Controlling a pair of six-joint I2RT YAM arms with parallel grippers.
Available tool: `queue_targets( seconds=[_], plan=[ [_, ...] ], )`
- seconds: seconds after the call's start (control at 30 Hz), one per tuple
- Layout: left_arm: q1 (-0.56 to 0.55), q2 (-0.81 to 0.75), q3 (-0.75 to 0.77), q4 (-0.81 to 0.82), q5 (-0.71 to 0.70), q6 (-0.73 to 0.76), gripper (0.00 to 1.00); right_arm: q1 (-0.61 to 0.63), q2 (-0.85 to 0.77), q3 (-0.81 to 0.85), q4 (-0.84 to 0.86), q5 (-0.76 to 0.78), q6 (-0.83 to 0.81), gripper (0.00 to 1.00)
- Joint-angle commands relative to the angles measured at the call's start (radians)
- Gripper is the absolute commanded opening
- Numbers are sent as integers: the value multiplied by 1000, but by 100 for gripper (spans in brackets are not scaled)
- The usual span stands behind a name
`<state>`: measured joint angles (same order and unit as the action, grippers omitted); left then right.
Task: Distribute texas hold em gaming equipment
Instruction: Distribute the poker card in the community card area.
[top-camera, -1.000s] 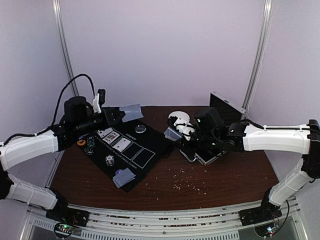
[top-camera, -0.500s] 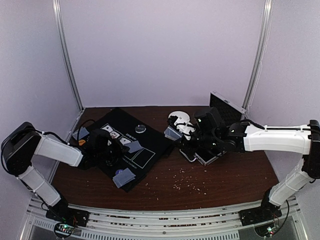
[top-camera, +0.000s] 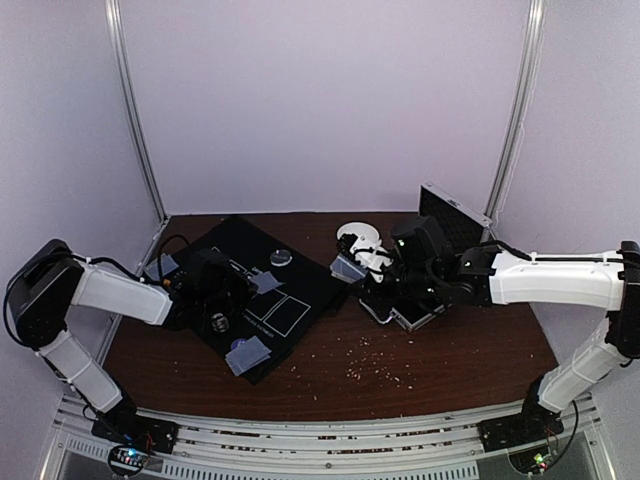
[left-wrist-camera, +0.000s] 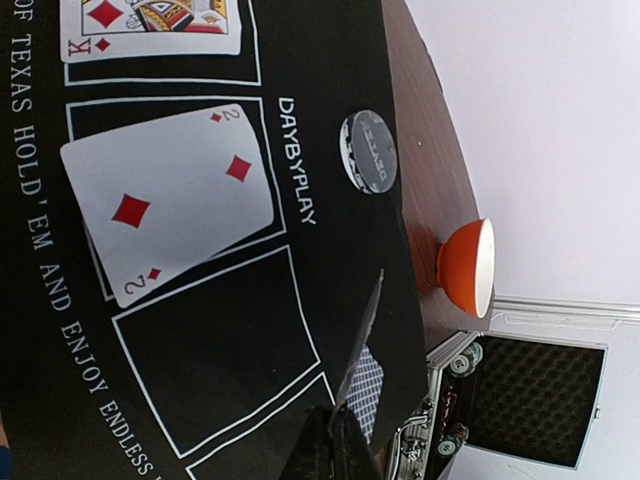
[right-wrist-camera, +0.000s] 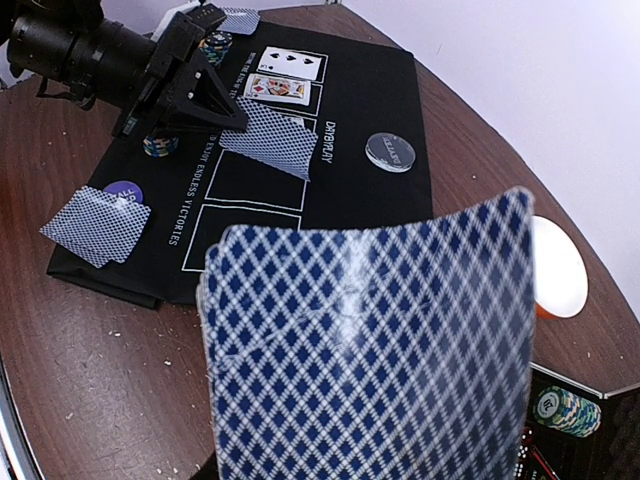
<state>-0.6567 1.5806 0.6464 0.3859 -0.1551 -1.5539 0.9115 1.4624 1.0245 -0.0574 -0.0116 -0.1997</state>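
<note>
Soft, even light falls from above, and the pale walls look bright and nearly washed out. Shadows under my arms on the table (top-camera: 450, 350) are faint and blurred. From overhead the black mat (top-camera: 310, 285) swallows detail, and the frame posts (top-camera: 135, 110) bow at the left and right edges. The fanned cards (right-wrist-camera: 370, 350), near my right wrist camera, look slightly soft, with a pale sheen across them. The single card (left-wrist-camera: 368, 392) in my left gripper (left-wrist-camera: 335, 432) is out of focus, while the far mat lettering is crisp.
</note>
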Motion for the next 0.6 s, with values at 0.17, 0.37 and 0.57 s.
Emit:
queue_targets(
  seconds=[0.17,0.37,0.57],
  plan=[
    [-5,64,15,-10,-49,-58,4,-4,-37,-3,4,-3,-6,39],
    [-15,102,32,2,10,-69,26,-5,-51,-9,1,-1,-7,39],
    [-18,83,33,-4,49,-68,41,-5,-60,-15,-3,-3,-9,39]
  ],
)
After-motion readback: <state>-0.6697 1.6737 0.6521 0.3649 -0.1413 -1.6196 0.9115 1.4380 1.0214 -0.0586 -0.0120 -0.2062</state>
